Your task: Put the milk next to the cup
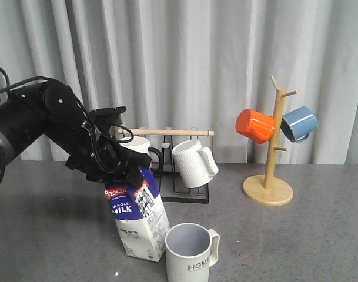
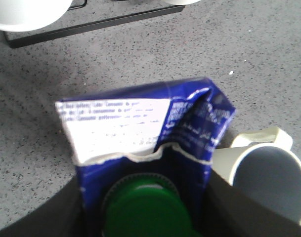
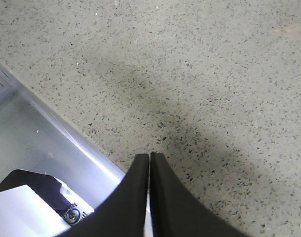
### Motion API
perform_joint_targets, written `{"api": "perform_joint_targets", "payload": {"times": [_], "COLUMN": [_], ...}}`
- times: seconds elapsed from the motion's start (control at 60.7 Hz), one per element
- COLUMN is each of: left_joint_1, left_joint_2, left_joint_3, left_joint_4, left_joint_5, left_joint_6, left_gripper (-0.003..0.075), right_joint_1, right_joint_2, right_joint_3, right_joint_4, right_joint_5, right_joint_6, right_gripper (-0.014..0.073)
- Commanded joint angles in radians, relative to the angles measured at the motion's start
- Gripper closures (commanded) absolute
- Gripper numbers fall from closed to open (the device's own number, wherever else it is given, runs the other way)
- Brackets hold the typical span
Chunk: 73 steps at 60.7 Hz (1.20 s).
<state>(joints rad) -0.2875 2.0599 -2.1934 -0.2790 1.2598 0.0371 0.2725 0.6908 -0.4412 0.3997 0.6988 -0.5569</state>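
**A:** What fills the scene, from the biggest thing down?

**B:** A grey speckled table (image 1: pixel 320 235) before pale curtains. The robot's black left arm reaches in from the left, its left gripper (image 1: pixel 121 170) clamped on the top of the milk (image 1: pixel 137 220), a tall blue-and-white carton. The carton leans, its top tilted toward the arm, its base on or just above the table; which, the views do not settle. Just beside it, on the robot's right, stands the cup (image 1: pixel 191 254), pale grey-green, lettered "HOME".

**A:** And the other arm?

**B:** Only the wrist view shows the right gripper (image 3: pixel 149 187): jaws pressed together, holding nothing, over bare table.

**A:** Which step is this?

**B:** Seemingly the set-down itself. The next move likely calls for righting the carton, settling its base flat, then opening the jaws without nudging the cup.
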Motion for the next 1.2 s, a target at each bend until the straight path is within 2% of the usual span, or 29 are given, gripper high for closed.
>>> {"api": "perform_joint_targets", "payload": {"times": [0.0,0.115,0.247,0.626,0.873,0.956,1.054,1.186], "left_joint_1": [-0.004,-0.004,-0.004,-0.004,-0.003,-0.003,-0.003,-0.003], "left_joint_2": [-0.089,-0.113,-0.13,-0.143,-0.221,-0.261,-0.314,-0.393], "left_joint_3": [-0.018,-0.018,-0.018,-0.018,-0.018,-0.018,-0.018,-0.014], "left_joint_4": [-0.033,-0.033,-0.031,-0.059,-0.06,-0.06,-0.06,-0.053], "left_joint_5": [-0.01,-0.01,-0.01,-0.01,-0.01,-0.01,-0.01,-0.01], "left_joint_6": [-0.008,-0.009,-0.009,-0.012,-0.012,-0.009,-0.001,0.042], "left_gripper": [0.0348,0.0239,0.0181,0.0176,0.0181,0.0217,0.0313,0.055], "right_joint_1": [-0.002,-0.002,-0.002,-0.002,-0.002,-0.002,-0.002,-0.002], "right_joint_2": [-0.001,-0.001,-0.001,-0.001,-0.001,-0.001,-0.001,-0.001], "right_joint_3": [-0.026,-0.026,-0.026,-0.026,-0.026,-0.026,-0.026,-0.026], "right_joint_4": [0.015,0.015,0.015,0.016,0.016,0.016,0.015,0.015], "right_joint_5": [-0.052,-0.051,-0.05,-0.048,-0.088,-0.134,-0.213,-0.38], "right_joint_6": [0.0,0.001,0.002,0.002,0.01,0.04,0.075,0.155], "right_gripper": [0.0599,0.0599,0.0599,0.0599,0.0599,0.0599,0.0599,0.0599]}}
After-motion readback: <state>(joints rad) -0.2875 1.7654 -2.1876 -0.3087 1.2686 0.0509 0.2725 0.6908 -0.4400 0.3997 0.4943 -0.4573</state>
